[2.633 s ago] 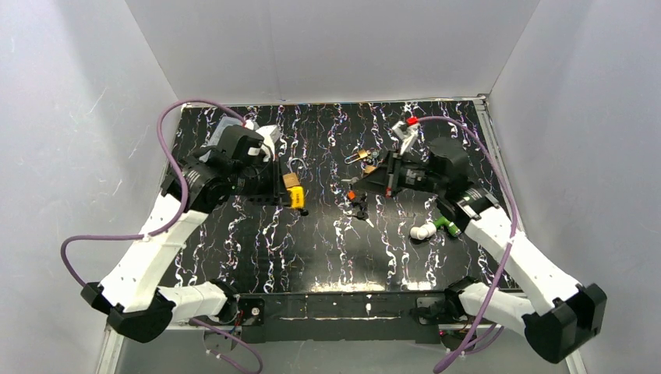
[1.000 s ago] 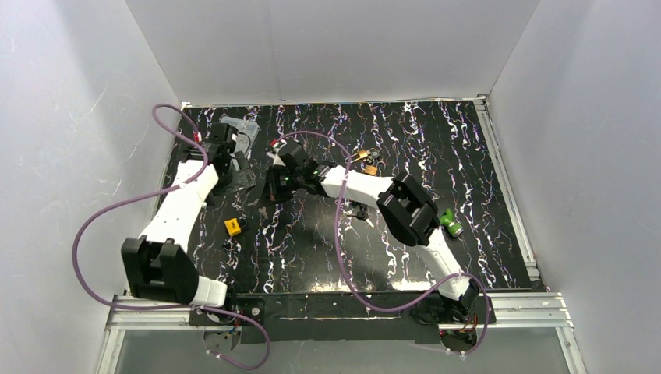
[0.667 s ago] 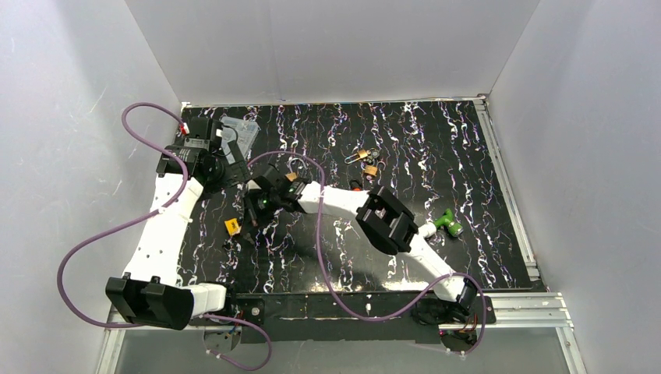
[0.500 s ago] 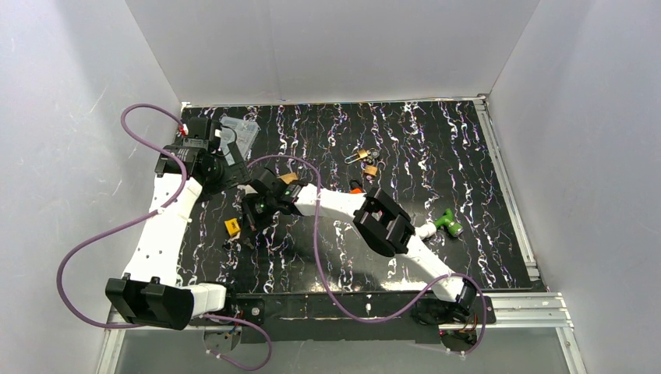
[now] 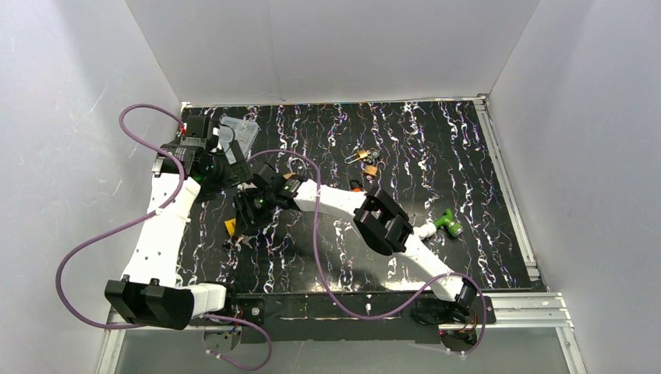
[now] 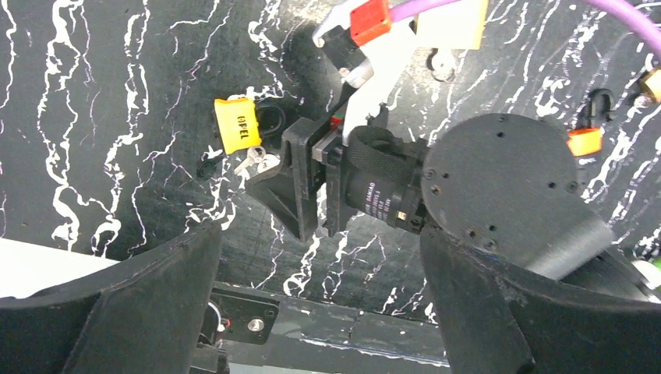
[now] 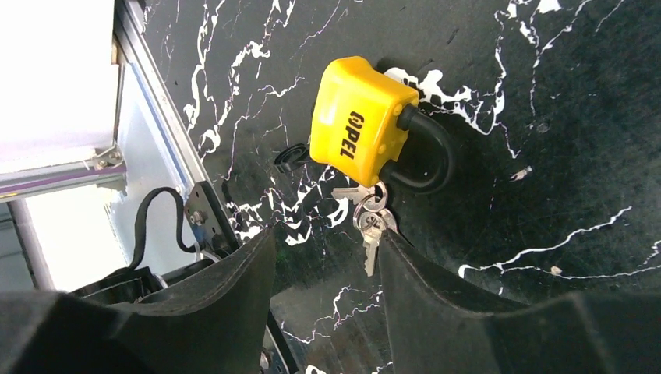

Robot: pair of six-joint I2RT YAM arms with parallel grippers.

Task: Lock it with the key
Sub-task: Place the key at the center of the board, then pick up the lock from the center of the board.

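The yellow padlock (image 7: 358, 128) is lying on the table (image 5: 436, 140) near its left edge, with the keys (image 7: 370, 214) just beside it. The right fingers (image 7: 234, 296) are hanging apart over it, holding nothing. The left fingers (image 6: 156, 296) are standing wide apart.

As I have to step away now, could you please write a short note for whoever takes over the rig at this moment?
Left gripper: jaws open, empty, raised over the right arm's wrist.
Right gripper: jaws open, empty, low over the small silver keys on a ring.
Yellow padlock with a black shackle: flat on the black white-veined table, with the keys loose beside the shackle.
Done: no key is gripped; I cannot tell whether the shackle is latched.
Left: grasp a key, insert it and turn it.
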